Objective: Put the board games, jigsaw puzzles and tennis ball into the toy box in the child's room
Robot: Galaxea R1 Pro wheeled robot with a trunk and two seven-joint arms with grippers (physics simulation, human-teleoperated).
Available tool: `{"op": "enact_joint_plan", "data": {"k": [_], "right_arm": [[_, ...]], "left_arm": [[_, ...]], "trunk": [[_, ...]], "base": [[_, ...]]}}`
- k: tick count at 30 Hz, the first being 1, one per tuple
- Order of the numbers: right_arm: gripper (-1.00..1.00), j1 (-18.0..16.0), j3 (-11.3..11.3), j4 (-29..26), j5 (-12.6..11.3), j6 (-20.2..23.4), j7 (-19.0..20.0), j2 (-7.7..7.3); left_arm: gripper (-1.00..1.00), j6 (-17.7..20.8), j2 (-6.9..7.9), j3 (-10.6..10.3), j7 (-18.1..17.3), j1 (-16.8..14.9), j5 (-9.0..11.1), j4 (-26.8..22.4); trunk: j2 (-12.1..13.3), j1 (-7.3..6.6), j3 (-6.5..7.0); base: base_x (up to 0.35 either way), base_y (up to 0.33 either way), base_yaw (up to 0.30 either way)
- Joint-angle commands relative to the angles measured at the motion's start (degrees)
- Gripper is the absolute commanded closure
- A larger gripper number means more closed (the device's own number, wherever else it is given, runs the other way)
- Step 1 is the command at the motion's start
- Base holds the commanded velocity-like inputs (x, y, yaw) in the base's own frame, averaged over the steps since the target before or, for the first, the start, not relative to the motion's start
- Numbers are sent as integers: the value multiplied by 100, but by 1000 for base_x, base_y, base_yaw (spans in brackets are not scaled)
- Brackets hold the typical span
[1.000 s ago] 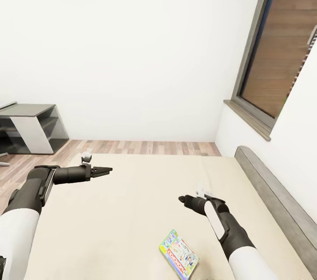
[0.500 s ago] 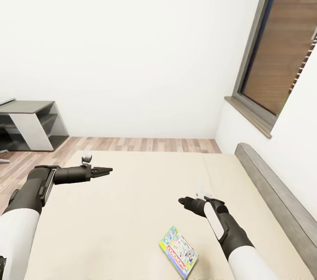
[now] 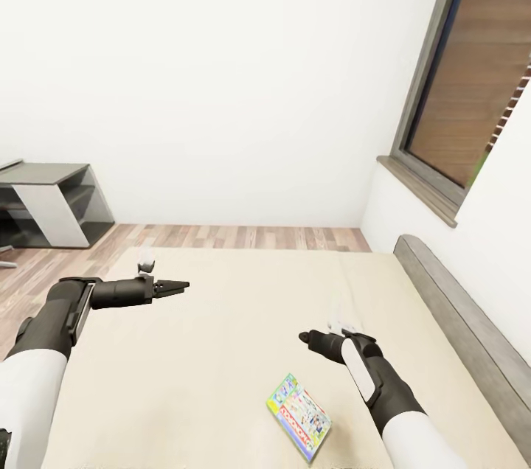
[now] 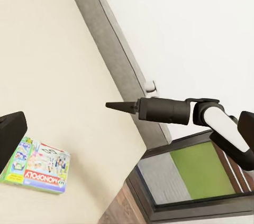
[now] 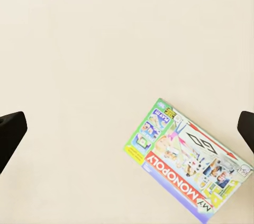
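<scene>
- Monopoly board game (image 3: 299,417), a flat box with a green edge and a red band bearing its name, lies flat on the bed (image 3: 221,351), near the view's lower edge and skewed to the mattress sides.
- In the right wrist view the same box (image 5: 188,160) rests on plain beige cover, with the two dark fingertips at the picture's far edges, wide apart and touching nothing.
- Right gripper (image 3: 304,336) hangs above the mattress just beyond the box, its arm reaching in from the lower right of the head view; the left wrist view shows it (image 4: 109,105) as a dark tapered point, so from there I cannot tell how its jaws stand.
- Left gripper (image 3: 181,284) is stretched out over the left part of the bed, well apart from the box, holding nothing; its jaws stand wide open.
- Grey headboard (image 3: 457,329) runs along the bed's right side, under a grey-framed window (image 3: 472,78).
- Wood-plank floor (image 3: 243,237) lies past the bed's foot, ending at a white wall.
- Dark grey side unit (image 3: 51,211) with a white panel stands at far left against that wall.
</scene>
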Motion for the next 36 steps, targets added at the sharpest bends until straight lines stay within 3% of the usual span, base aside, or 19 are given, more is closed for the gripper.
{"op": "enact_joint_plan", "data": {"k": [1,20,36], "right_arm": [[-100,-4,-8,-8,-46,23,-29,3],[-100,-14,-7,96,-37,9,-29,2],[-100,-47,0,303,-29,-276,-34,3]], "left_arm": [[-100,60,1,14,-50,-6,-60,-5],[-100,50,0,14,-50,-6,-70,4],[-100,50,7,21,-50,-6,-76,9]], "trunk": [[-13,3,-22],[-13,3,-198],[-13,3,-347]], "base": [[0,0,0],[0,0,0],[0,0,0]]}}
